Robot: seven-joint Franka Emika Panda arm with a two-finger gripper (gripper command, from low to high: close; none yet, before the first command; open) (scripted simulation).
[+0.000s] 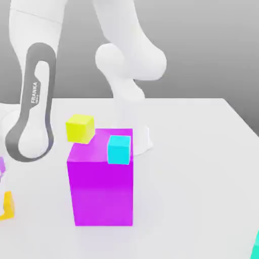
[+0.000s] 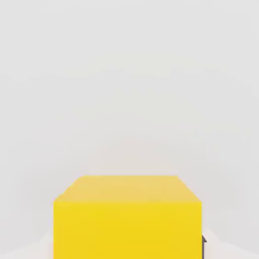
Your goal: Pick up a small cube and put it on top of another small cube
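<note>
Golden cube gripped, exterior view's left edge.
We find the pincer (image 2: 127,248) drawn in narrow, its tips holding the golden cube (image 2: 127,230) from two opposite sides; we note the lemon-yellow cube (image 1: 80,129) and cyan cube (image 1: 119,150) overlapping the magenta block (image 1: 102,195) in the exterior view.

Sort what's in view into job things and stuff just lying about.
Job:
- golden cube
- a base cube, which one unclear

Likely just lying about:
- magenta block
- lemon-yellow cube and cyan cube, unless either is the base
</note>
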